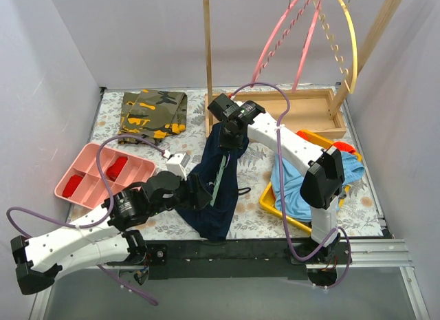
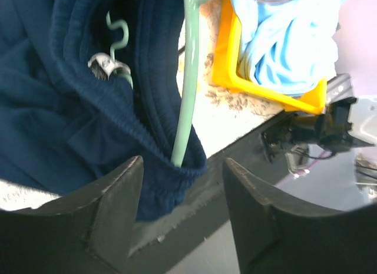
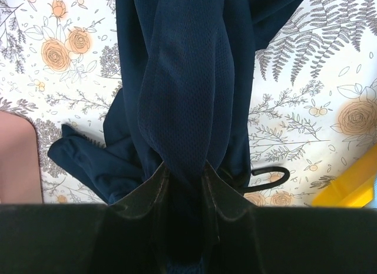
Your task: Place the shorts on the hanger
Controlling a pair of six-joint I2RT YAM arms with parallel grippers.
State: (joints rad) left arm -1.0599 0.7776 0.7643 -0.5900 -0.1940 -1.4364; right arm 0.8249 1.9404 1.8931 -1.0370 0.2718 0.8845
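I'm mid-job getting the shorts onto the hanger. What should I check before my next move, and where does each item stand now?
1. Right gripper holding the shorts: ok, shut on bunched fabric.
2. Left gripper ready to grasp: ok, open, with the waistband and a hanger arm between its fingers.
3. Hanger arm inside the waistband: cannot tell, its end vanishes at the fold.
4. Hanger's other arm placed: cannot tell, hidden by fabric.
5. Yellow tray apart from the shorts: ok.

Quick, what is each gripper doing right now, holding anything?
Left gripper: open, with the shorts and hanger just ahead.
Right gripper: closed on the shorts.
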